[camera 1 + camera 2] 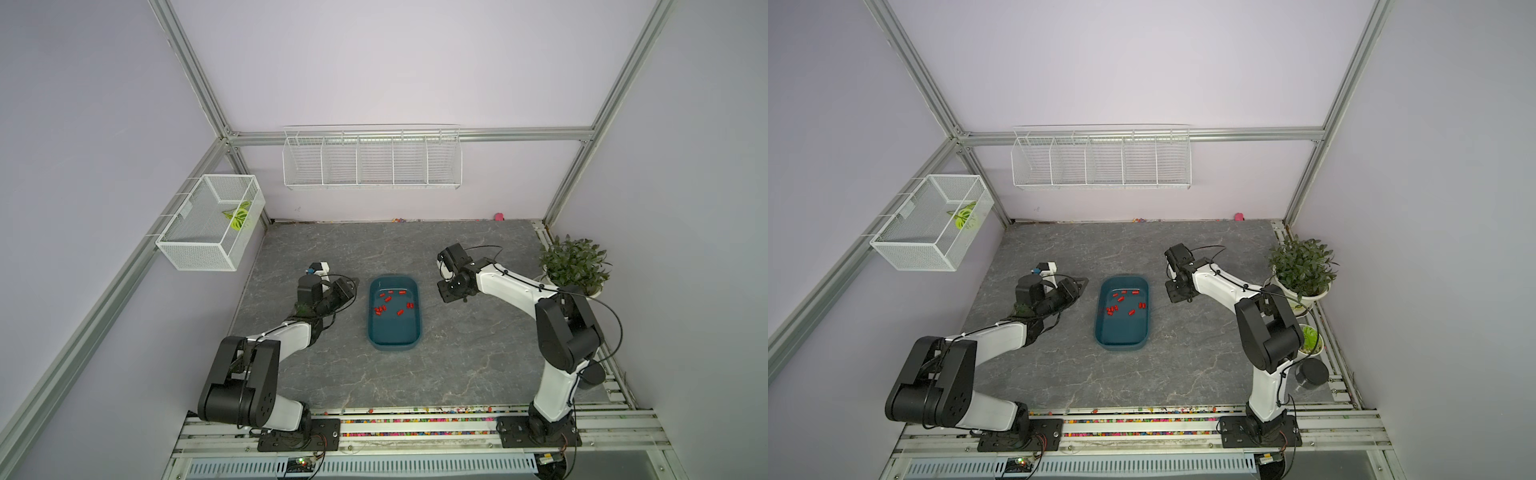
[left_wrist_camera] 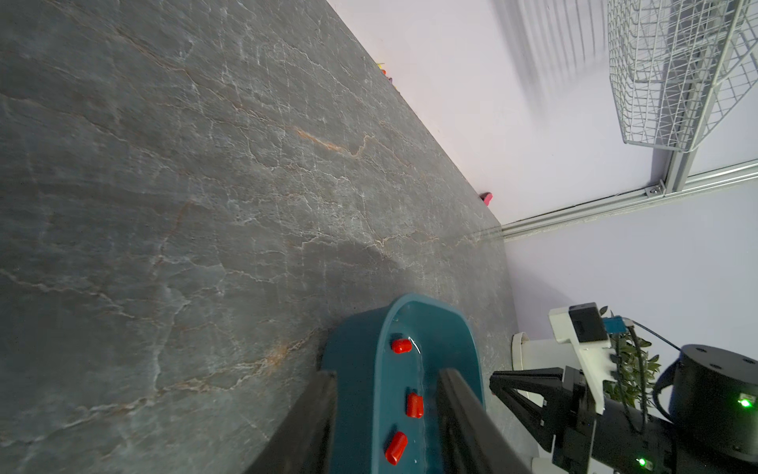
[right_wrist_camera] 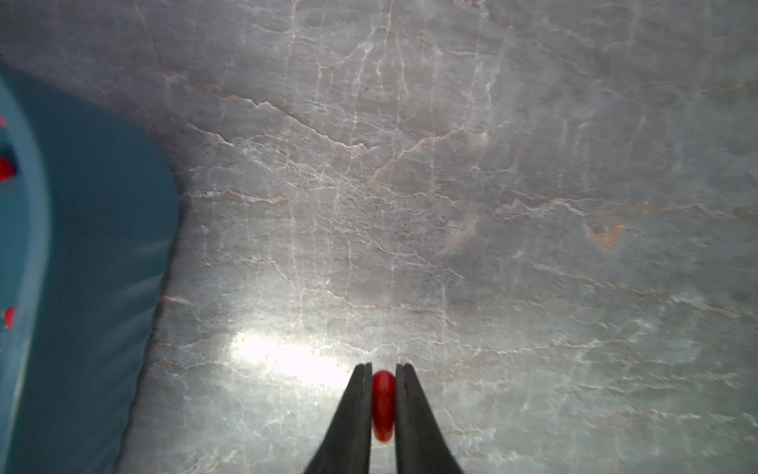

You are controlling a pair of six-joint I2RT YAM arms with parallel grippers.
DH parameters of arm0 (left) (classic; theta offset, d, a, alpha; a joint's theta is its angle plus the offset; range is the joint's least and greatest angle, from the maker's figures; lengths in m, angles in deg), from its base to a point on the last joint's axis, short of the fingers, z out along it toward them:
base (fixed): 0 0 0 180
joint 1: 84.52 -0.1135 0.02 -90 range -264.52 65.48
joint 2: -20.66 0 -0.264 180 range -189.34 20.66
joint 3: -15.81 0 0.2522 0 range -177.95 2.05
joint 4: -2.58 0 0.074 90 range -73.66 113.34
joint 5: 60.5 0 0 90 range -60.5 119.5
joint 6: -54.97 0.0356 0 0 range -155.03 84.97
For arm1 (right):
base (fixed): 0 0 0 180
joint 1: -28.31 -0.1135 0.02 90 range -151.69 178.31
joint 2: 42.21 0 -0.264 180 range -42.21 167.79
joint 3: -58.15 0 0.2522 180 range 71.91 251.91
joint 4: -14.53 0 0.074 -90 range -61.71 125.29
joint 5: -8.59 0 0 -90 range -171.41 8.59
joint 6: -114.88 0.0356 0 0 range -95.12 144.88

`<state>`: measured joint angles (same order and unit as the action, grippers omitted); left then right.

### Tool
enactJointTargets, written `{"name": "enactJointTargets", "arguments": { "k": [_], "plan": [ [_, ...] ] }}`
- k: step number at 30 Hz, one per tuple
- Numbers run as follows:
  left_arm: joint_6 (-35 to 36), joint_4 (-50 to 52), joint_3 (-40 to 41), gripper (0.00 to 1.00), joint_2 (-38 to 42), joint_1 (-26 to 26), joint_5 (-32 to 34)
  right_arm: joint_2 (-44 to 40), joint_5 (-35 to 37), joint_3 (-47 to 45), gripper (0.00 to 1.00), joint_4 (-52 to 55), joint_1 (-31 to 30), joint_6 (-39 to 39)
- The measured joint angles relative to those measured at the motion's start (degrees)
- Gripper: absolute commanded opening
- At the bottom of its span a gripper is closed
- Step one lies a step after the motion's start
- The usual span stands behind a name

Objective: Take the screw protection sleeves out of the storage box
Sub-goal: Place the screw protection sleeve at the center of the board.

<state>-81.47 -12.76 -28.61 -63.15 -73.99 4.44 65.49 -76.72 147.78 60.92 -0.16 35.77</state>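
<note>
Pinched tight between the right gripper [image 3: 384,368] fingers is one screw protection sleeve [image 3: 383,404], outside the storage box [image 1: 395,332], just beside its wall. More sleeves [image 1: 388,300] lie inside the box. On its opposite side, the left gripper [image 2: 387,373] is parted and empty.

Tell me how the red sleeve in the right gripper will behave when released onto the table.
Rounded and tiny, the sleeve will probably roll. Pinched in the right gripper, it looks soft, likely light.
</note>
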Motion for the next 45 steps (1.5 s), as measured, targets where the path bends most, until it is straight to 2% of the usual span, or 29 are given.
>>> {"name": "enactJointTargets", "arguments": {
  "k": [12, 25, 33, 45],
  "plan": [
    [0.0, 0.0, 0.0, 0.47, 0.0, 0.0, -0.1, 4.4, -1.2, -0.7, 0.18, -1.1, 0.8, 0.0],
    [0.0, 0.0, 0.0, 0.47, 0.0, 0.0, -0.1, 5.0, -1.6, -0.7, 0.26, -1.6, 1.1, 0.0],
    [0.0, 0.0, 0.0, 0.47, 0.0, 0.0, -0.1, 5.0, -1.6, -0.7, 0.37, -1.6, 1.1, 0.0],
    [0.0, 0.0, 0.0, 0.47, 0.0, 0.0, -0.1, 5.0, -1.5, -0.7, 0.41, -1.6, 1.1, 0.0]
  ]
}}
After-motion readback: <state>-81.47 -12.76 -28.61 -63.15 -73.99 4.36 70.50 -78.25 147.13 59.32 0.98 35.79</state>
